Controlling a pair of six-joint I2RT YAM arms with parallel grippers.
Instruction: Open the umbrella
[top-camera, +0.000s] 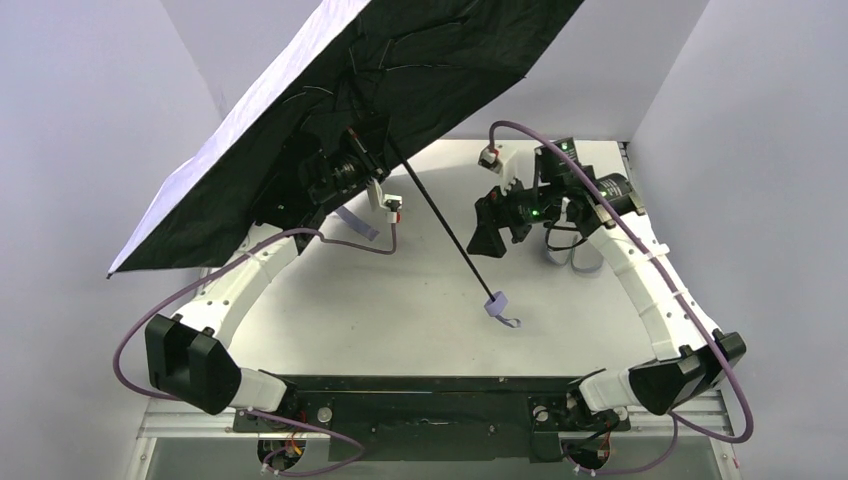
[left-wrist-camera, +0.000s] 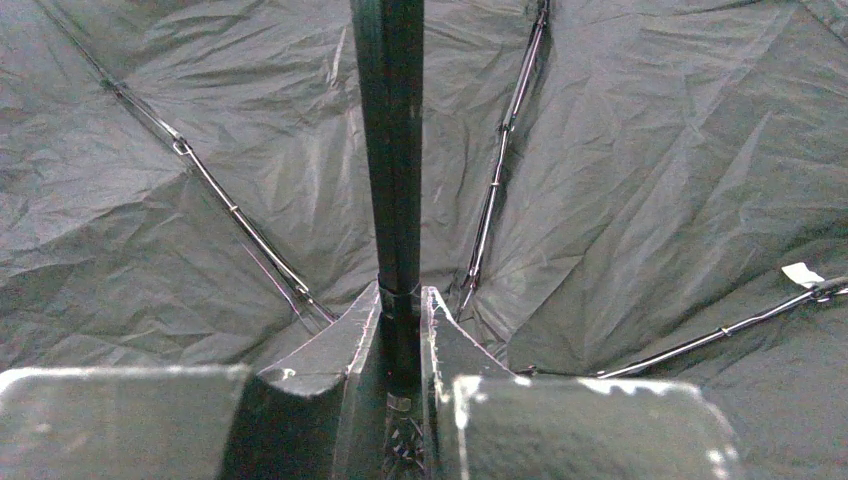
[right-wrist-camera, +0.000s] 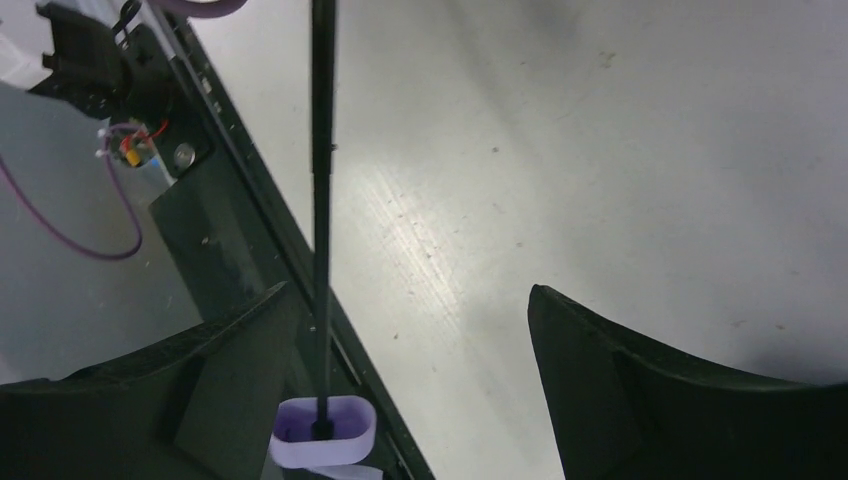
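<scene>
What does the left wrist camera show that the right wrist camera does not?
Only the left wrist view: the black inside of the canopy with its ribs, and the left gripper shut on the shaft. Only the right wrist view: the lavender handle, the table, and the right gripper open, holding nothing. Both: the thin black shaft.

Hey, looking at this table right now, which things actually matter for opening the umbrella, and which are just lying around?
Part of the job:
umbrella, canopy spread
its black shaft, clamped by the left gripper
lavender handle
right gripper, open near the shaft

Just there:
table
purple cables
black base rail
pale fabric piece by the right arm
</scene>
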